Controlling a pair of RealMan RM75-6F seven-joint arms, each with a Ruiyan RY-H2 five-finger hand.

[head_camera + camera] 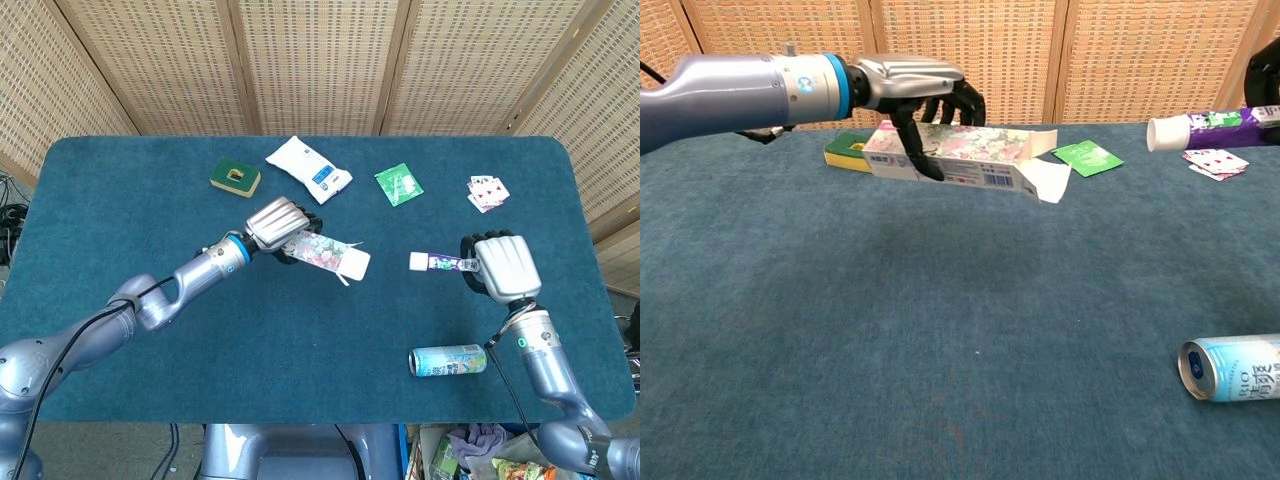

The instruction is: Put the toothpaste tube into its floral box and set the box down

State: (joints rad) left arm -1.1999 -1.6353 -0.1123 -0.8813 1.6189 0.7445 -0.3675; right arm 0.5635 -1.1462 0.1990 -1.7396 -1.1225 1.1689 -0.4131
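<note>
My left hand [278, 225] [925, 88] holds the floral box [330, 254] [965, 157] above the table, its open flapped end pointing right toward the tube. My right hand [503, 265] grips the purple and white toothpaste tube [437, 262] [1200, 127] by its tail, with the white cap pointing left at the box. A gap of bare table lies between the cap and the box's open end. In the chest view only a dark edge of the right hand [1264, 80] shows at the frame's border.
A blue drink can [448, 360] [1233, 367] lies on its side at the front right. At the back are a green and yellow sponge [235, 177], a white pouch [309, 169], a green sachet [399, 184] [1087, 157] and playing cards [487, 192] [1216, 162].
</note>
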